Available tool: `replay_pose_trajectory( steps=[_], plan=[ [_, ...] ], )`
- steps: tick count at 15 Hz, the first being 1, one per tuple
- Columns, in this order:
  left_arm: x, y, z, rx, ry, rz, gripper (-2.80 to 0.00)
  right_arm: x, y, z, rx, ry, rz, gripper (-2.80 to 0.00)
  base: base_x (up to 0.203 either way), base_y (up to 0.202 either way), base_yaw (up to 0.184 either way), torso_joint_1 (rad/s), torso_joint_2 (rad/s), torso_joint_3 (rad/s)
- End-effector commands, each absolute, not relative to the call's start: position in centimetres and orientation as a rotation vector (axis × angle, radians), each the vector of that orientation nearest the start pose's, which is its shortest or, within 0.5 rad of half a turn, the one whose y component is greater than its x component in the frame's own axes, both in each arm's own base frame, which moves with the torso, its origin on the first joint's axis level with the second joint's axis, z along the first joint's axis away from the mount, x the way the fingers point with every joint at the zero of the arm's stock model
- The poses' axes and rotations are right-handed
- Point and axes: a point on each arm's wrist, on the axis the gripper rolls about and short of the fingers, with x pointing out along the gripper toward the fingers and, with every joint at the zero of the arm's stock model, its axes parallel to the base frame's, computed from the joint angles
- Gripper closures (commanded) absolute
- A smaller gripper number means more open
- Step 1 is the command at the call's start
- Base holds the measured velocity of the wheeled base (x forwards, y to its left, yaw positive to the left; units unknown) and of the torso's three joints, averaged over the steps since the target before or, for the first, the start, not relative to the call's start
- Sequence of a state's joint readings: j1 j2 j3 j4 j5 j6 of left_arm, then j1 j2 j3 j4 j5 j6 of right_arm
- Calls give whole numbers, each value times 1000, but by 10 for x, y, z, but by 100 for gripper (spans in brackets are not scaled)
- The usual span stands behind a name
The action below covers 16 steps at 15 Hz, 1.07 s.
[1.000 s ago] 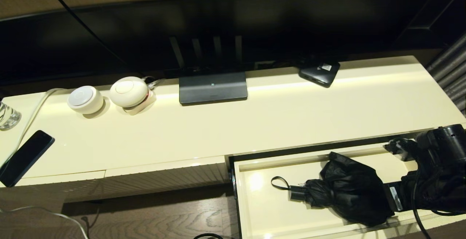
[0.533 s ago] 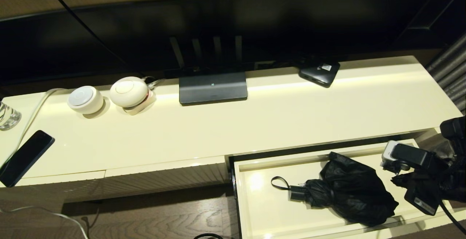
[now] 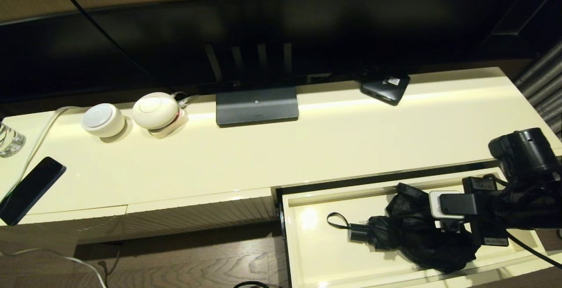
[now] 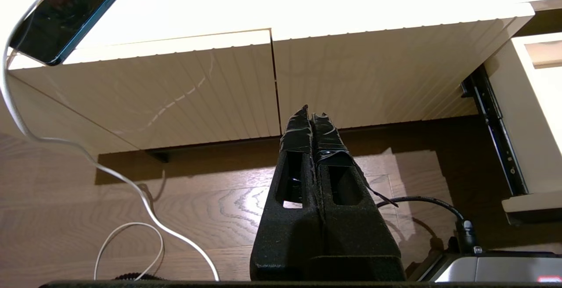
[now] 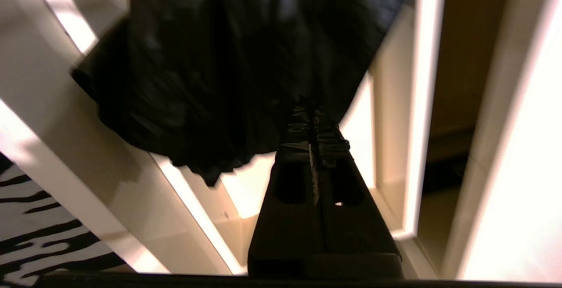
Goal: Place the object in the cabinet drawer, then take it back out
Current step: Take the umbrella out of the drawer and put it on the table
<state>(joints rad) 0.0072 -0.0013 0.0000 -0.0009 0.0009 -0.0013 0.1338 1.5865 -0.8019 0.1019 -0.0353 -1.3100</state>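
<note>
The umbrella point(image 3: 408, 231) lay inside the pulled-out drawer point(image 3: 307, 257), its handle and wrist loop pointing left. My right gripper point(image 5: 314, 117) hovered over the bunched black fabric at its right end, jaws pressed together and grasping nothing. My left gripper point(image 4: 311, 114) hung low before the ribbed cabinet front point(image 4: 175, 90), jaws clenched, also empty.

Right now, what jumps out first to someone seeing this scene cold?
The black umbrella lying in the open cream drawer at lower right, wrist loop toward the drawer's left end. The right gripper hovers over its bunched fabric, fingers together, holding nothing. Behind, a big dark TV spans the cabinet top, with two white round devices at left.
</note>
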Motion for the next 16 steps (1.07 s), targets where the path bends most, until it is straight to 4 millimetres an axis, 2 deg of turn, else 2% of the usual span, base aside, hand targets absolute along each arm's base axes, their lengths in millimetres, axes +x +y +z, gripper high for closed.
replay_pose_trajectory(
  steps=[1, 4, 8, 10, 16],
  plan=[
    [-23, 0, 75, -2, 3, 9, 0, 256, 36, 133, -1289, 754, 718, -280, 0, 0, 0, 0, 0, 0],
    [-23, 0, 75, -2, 3, 9, 0, 256, 36, 133, -1291, 791, 754, -280, 0, 0, 0, 0, 0, 0],
    [-23, 0, 75, -2, 2, 9, 0, 261, 34, 147, -1329, 745, 754, -280, 0, 0, 0, 0, 0, 0],
    [-23, 0, 75, -2, 2, 9, 0, 260, 28, 152, -1376, 775, 804, -280, 0, 0, 0, 0, 0, 0],
    [-23, 0, 75, -2, 3, 9, 0, 267, 26, 162, -1375, 837, 875, -280, 0, 0, 0, 0, 0, 0]
  ],
)
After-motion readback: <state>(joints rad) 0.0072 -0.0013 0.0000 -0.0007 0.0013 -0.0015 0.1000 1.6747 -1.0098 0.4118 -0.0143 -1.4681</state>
